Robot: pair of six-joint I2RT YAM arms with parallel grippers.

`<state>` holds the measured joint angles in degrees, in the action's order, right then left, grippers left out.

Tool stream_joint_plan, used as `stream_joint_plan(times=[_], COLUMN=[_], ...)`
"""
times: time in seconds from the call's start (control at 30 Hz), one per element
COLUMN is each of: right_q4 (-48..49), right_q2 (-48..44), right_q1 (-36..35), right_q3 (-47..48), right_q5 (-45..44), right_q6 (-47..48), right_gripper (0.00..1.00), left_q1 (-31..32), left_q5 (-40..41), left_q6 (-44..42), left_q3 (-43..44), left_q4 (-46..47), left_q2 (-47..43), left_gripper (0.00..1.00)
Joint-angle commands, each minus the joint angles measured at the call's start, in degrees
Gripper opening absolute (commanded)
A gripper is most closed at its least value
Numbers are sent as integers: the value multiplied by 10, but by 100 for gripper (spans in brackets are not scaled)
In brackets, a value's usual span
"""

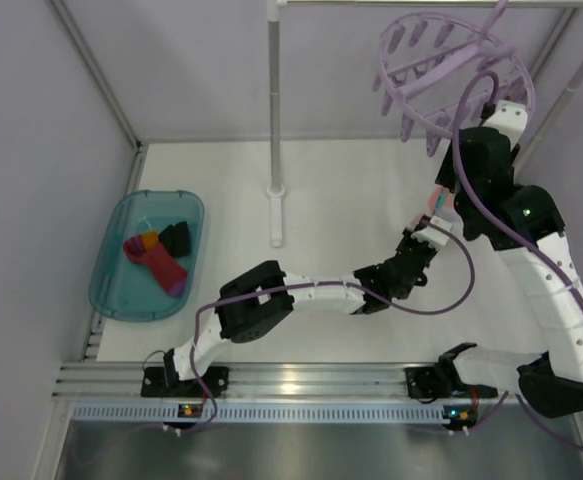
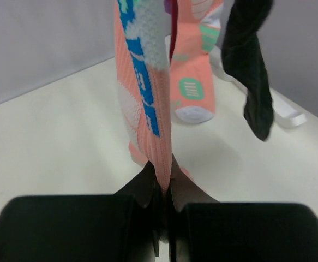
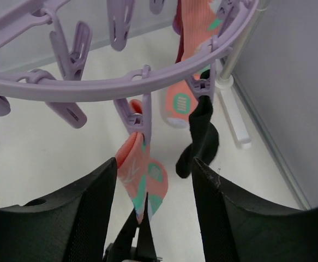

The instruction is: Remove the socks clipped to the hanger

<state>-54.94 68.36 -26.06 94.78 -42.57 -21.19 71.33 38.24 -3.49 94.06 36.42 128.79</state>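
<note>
**Sock removal: left end effector clamped on salmon sock, right one open under the ring**

Surface and room: white bench (image 1: 351, 190), bare apart from a few items. Grey panel walls (image 1: 31, 150) close in the left, far and right sides. An aluminium rail (image 1: 301, 380) runs along the near edge and carries both arm bases. A white pole (image 1: 274, 120) stands on its foot at the far middle of the bench. At the near left lies a teal tub (image 1: 106, 290) holding loose socks (image 1: 161, 255): black, red, orange and purple.

Hanger: the lilac hanger (image 1: 441, 60) hangs tilted at the far right, above the bench, its pegs dangling.

- Right wrist view shows three socks clipped to the ring: a salmon sock (image 3: 139, 169) on a near peg (image 3: 139, 117), an other salmon sock (image 3: 178, 103) behind it, and a black sock (image 3: 202, 136) just to the right.

Left end effector (image 2: 163, 180): reaches from the near left across to the far right, below the ring.

- Jaws pressed together on the lower end of the salmon sock.
- The fabric rises straight up from the pinch.
- The other two socks hang beyond it, not touched.

Right end effector (image 3: 154, 164): raised just beneath the ring, pointing slightly downward.

- Jaws stand apart and grip nothing.
- The near peg sits above the gap, and the salmon sock hangs down through the gap.
- Whether the pads brush the fabric cannot be told.
- The black sock hangs just past the right finger.
</note>
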Motion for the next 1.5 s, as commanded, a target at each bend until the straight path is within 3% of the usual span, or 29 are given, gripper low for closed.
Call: stream_joint_plan(times=[0.0, 0.4, 0.93, 1.47], right_q4=[58, 156, 196, 245], right_q2=[-19, -27, 8, -21], right_q1=[5, 22, 44, 45], right_q3=[-17, -56, -59, -99], right_q5=[-45, -22, 2, 61], right_q6=[2, 16, 17, 30], right_gripper=[55, 43, 39, 38], left_q1=[24, 36, 43, 47], left_q5=[140, 219, 257, 257], left_q6=[-59, -77, -90, -112], left_q3=[29, 69, 80, 88], left_q4=[26, 25, 25, 25], left_q2=[-12, 14, 26, 37], left_gripper=[0, 0, 0, 0])
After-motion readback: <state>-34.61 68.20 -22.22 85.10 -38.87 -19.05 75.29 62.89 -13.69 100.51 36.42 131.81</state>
